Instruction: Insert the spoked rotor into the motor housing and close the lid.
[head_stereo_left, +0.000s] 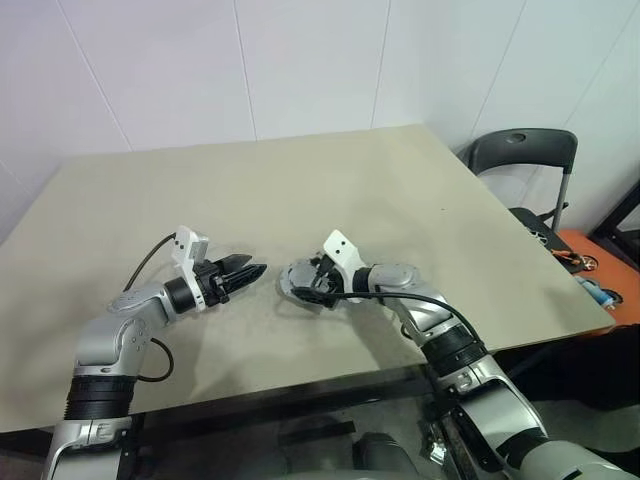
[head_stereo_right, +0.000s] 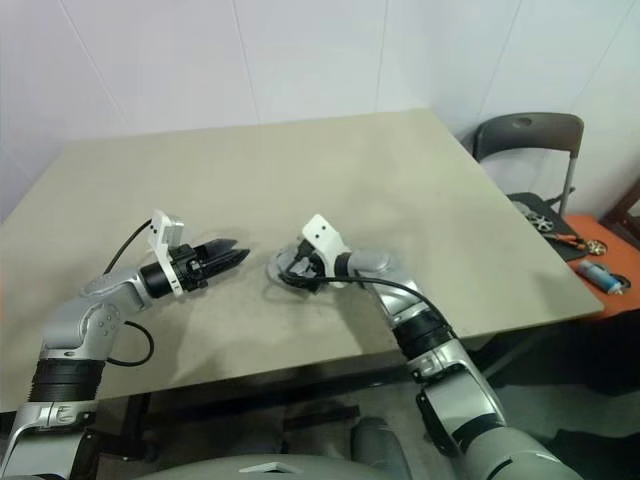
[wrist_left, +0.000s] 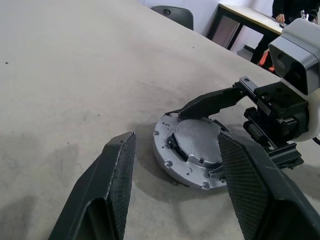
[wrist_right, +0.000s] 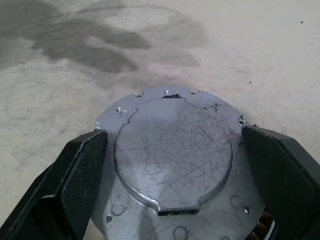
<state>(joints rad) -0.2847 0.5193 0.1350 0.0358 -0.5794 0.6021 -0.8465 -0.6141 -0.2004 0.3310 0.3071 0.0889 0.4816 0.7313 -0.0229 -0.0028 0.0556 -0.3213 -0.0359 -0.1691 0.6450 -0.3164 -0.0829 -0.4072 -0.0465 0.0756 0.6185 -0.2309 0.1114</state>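
Beige table (head_stereo_left: 300, 210), head view: we see the left gripper (head_stereo_left: 245, 271) hovering just left of the motor housing (head_stereo_left: 296, 282), jaws apart, nothing between them. The right gripper (head_stereo_left: 310, 285) sits over the housing, which lies near the table's front edge. A dark chair (head_stereo_left: 525, 155) stands off the table's far right corner.

Left wrist view: the grey lid (wrist_left: 197, 142) lies on top of the housing, slightly skewed; right gripper fingers (wrist_left: 212, 101) straddle the stack.

Right wrist view: right jaws spread wide, one finger either side of the housing rim; we can't tell if they touch. Copper windings (wrist_right: 262, 227) peek out at one edge.
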